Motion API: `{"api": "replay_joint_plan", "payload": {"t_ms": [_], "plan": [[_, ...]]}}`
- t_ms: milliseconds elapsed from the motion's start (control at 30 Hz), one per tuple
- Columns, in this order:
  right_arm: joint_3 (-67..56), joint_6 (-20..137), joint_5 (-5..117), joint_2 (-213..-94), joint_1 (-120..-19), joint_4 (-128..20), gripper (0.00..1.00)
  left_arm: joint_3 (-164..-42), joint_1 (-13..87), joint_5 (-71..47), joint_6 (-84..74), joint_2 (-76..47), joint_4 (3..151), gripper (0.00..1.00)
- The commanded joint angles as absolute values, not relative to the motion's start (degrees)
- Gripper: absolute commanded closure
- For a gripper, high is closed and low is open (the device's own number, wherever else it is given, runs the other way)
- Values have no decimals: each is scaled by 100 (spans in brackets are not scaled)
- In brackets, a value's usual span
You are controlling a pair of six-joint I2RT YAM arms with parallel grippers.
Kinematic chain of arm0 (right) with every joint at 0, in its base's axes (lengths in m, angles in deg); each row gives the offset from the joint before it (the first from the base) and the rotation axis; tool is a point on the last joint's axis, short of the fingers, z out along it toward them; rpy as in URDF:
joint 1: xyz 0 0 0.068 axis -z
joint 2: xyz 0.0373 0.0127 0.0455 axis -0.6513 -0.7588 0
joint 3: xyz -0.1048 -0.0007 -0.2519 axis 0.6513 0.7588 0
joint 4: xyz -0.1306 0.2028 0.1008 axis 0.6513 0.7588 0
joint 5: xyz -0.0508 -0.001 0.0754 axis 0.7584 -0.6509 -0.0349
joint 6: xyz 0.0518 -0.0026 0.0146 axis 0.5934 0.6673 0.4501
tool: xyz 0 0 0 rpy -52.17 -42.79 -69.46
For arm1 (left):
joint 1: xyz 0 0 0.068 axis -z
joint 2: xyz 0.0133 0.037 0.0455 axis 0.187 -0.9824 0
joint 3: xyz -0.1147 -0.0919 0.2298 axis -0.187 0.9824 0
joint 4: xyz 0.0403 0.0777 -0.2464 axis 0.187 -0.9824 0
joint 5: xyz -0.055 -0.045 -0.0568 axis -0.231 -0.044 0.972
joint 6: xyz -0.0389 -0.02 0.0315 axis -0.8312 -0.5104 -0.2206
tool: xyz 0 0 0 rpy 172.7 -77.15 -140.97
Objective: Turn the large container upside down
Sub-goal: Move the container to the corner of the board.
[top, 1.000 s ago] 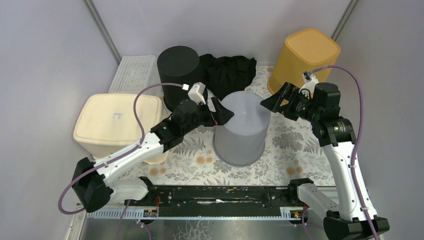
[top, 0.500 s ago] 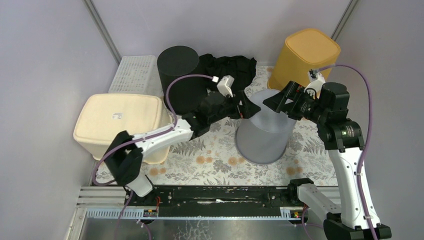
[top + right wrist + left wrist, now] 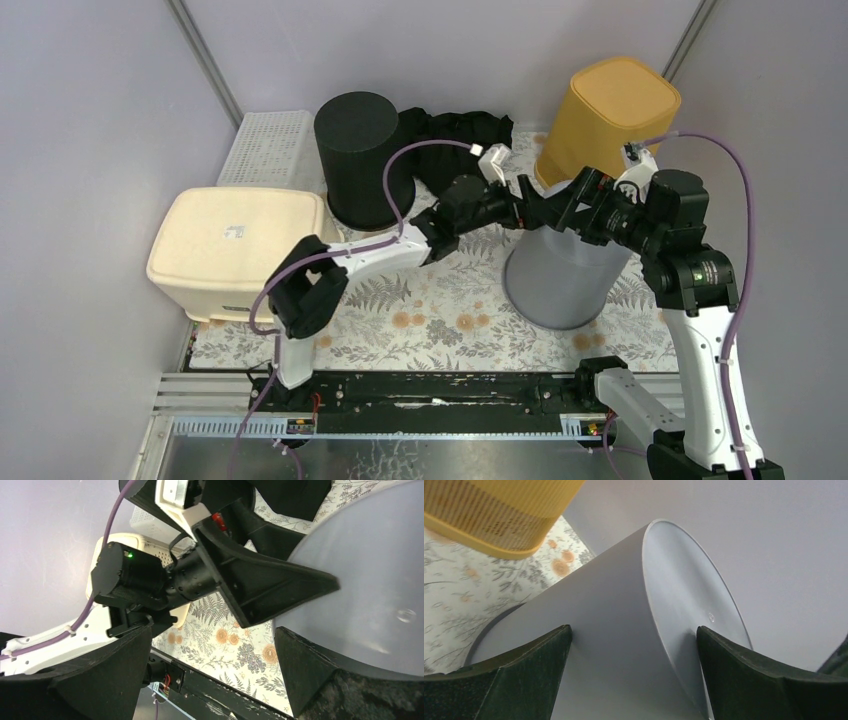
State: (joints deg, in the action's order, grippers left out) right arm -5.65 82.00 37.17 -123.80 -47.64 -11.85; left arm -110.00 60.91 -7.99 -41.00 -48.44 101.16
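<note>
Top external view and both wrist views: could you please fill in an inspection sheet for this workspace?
Surface: floral mat, flat, nothing spilled on it.
Job's things: grey container stands base up, open rim down on the mat.
Clutter: black bin, black cloth, yellow bin, cream tub, white perforated tray.
Grippers: left gripper open, fingers straddling the container's base edge; right gripper open beside the base.
Cables: purple cables loop off each arm; no snag seen.
Surroundings: grey walls; black rail at the near edge.
</note>
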Motion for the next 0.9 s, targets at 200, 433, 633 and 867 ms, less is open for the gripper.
{"api": "replay_joint_plan", "payload": {"t_ms": [200,433,633,867], "plan": [[-1078,8053,3726,-12252,-4776,-998,0,-12279,6565,266,-3982,-6267,9878,0],[-1233,8041,3519,-12175,-4774,-1115,1,-12357,6265,52,-3514,-5714,9304,0],[-1196,8127,3241,-12166,-4776,-1363,1,-11542,5956,-337,-3515,-4766,9206,0],[-1018,8056,3159,-12320,-4776,-1334,0,-10792,5814,-1131,-3367,-3599,8724,0]]}}
